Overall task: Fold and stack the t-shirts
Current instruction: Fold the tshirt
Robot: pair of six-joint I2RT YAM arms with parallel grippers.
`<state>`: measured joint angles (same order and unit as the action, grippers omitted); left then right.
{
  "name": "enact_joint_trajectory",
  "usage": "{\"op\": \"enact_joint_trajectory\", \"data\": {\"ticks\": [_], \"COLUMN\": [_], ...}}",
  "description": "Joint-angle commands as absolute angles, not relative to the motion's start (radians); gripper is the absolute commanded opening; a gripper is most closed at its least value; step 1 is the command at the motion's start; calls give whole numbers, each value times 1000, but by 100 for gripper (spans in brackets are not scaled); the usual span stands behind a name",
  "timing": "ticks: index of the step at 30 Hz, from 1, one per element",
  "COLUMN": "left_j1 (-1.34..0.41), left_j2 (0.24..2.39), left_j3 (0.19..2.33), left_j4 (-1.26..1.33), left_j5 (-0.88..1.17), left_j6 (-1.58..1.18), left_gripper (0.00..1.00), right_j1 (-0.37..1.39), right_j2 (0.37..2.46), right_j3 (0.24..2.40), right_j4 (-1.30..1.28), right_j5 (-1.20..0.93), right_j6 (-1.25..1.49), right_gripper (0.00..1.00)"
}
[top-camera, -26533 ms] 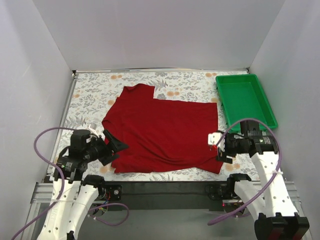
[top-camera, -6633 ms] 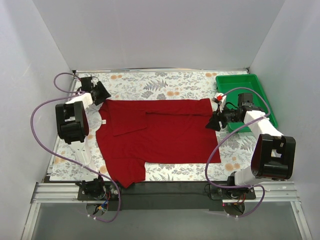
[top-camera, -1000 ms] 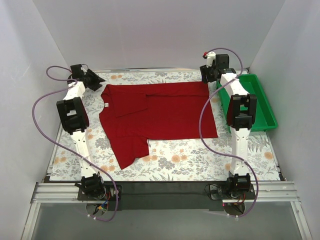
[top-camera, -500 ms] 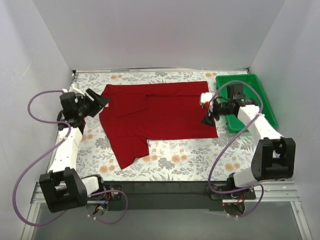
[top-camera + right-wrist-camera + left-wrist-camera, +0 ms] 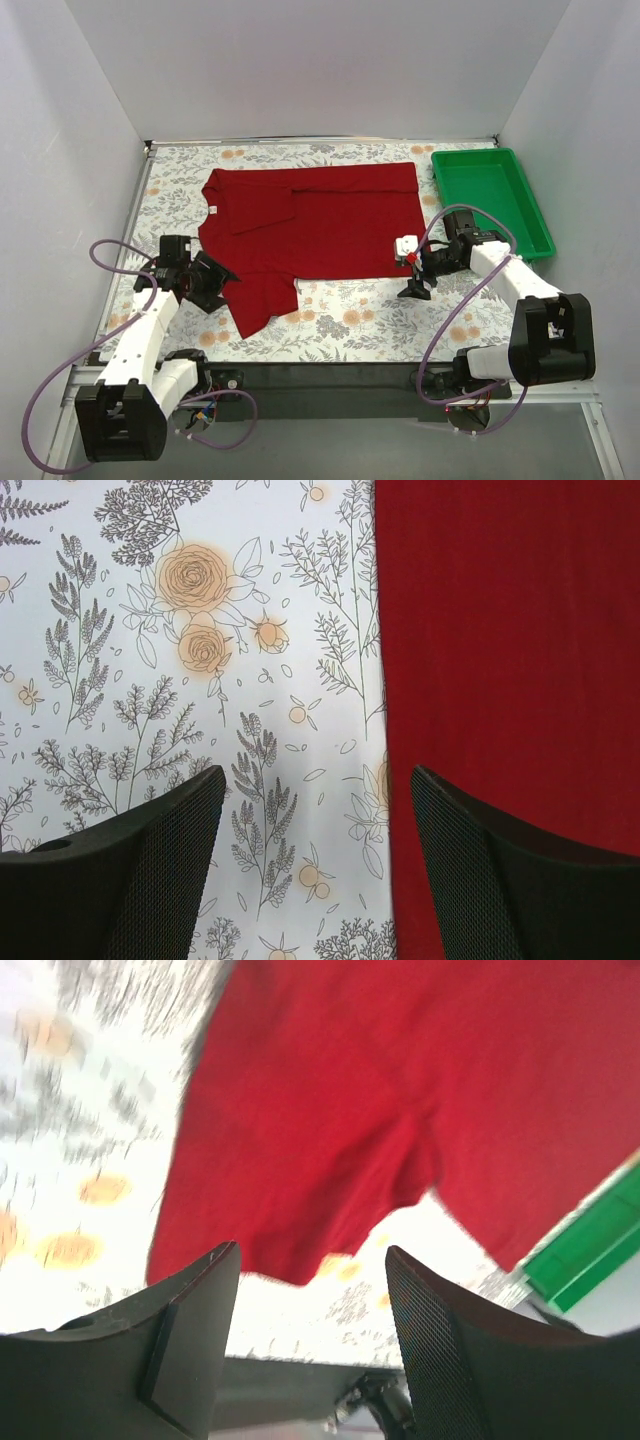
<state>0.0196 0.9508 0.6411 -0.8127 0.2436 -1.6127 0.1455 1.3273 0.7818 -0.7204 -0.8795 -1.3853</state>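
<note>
The dark red t-shirt (image 5: 310,225) lies flat at the back middle of the flowered table, one sleeve folded over its body and the other sleeve (image 5: 262,300) sticking out toward the front left. My left gripper (image 5: 218,285) is open and empty just left of that sleeve, which fills the left wrist view (image 5: 330,1130). My right gripper (image 5: 413,285) is open and empty at the shirt's near right corner. The shirt's edge (image 5: 500,680) runs down the right of the right wrist view, above the right finger.
A green plastic tray (image 5: 490,200) stands empty at the back right. The flowered tablecloth (image 5: 380,320) lies bare in front of the shirt. White walls close in on three sides; a black rail (image 5: 320,375) runs along the near edge.
Both arms have drawn back from the far shirt corners toward the near side. The left gripper now sits by the front sleeve, the right by the near right corner. The shirt has not moved.
</note>
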Motion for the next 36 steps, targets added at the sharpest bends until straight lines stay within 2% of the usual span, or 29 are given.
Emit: {"op": "enact_joint_trajectory", "data": {"ticks": [1, 5, 9, 21, 36], "left_j1": [-41, -127, -199, -245, -258], "left_j2": [931, 925, 954, 1084, 1207], "left_j3": [611, 543, 528, 526, 502], "left_j4": [-968, -989, -999, -974, -891], "left_j5": [233, 276, 230, 155, 60], "left_j6": [-1721, -1781, -1798, -1795, -1821], "left_gripper": [56, 54, 50, 37, 31], "right_j1": [146, 146, 146, 143, 112], "right_j2": [1338, 1345, 1351, 1350, 1321], "right_j3": [804, 804, 807, 810, 808], "right_j4": [-686, -664, -650, -637, -640], "right_j5": [-884, -873, -858, -845, -859], "right_j6": [-1353, -1321, -1295, -1266, -1252], "right_gripper": [68, 68, 67, 66, 66]}}
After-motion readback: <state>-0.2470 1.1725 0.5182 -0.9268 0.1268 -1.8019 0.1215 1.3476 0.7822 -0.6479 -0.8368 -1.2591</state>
